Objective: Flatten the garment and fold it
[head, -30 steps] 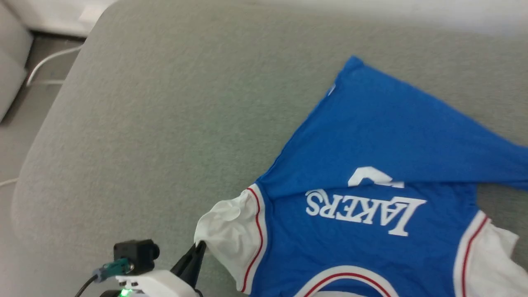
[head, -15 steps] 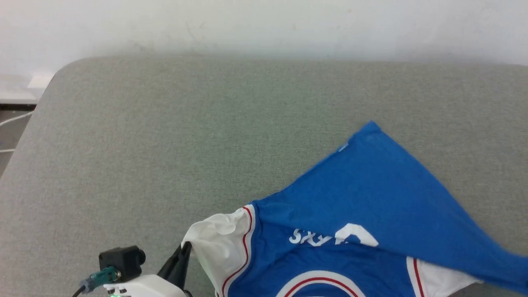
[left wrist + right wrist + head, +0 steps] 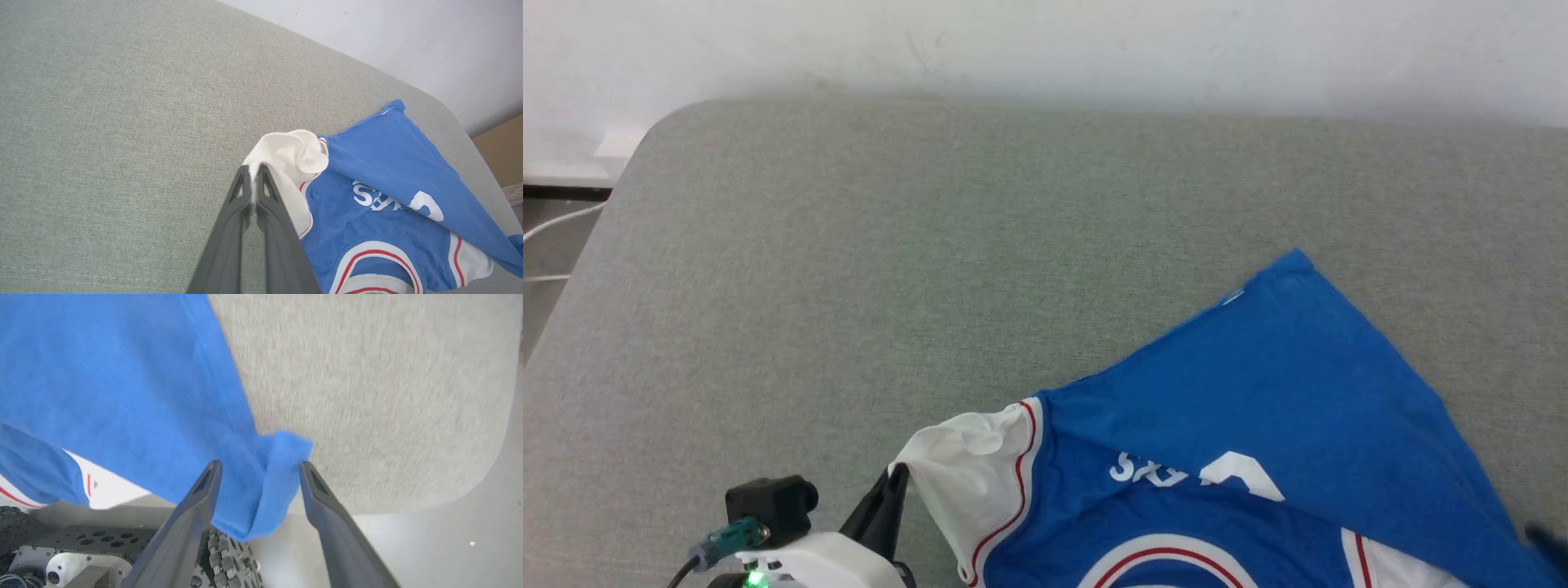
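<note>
step in hand: spreading the garment (image 3: 1258, 392) flat before any fold. it lies on the grey cushion (image 3: 931, 245), chest side up. its lower part is doubled over the lettering (image 3: 1147, 472), so only part of the word shows.

procedure, as judged from this state:
1. use the white sleeve (image 3: 286, 151) as the anchor. slack here lets the whole shirt slide.
2. seat the blue hem corner (image 3: 286, 445) deep between the fingers before closing on it.
3. draw that corner away from the sleeve, low over the cushion, so the doubled flap peels off the lettering.
4. pull evenly. a one-sided pull skews the shirt.

claw state: the left claw (image 3: 253, 173) is closed tight, with the sleeve edge pinched at its tips. the right claw (image 3: 259, 464) stands wide apart. the hem corner lies loose between its fingers with nothing clamped, and it appears to droop past the cushion's edge.

arm pose: the left claw comes in low from the near side, its fingers slanting forward at a shallow angle to the cushion. the right wrist looks steeply down at the cushion's rounded corner.
</note>
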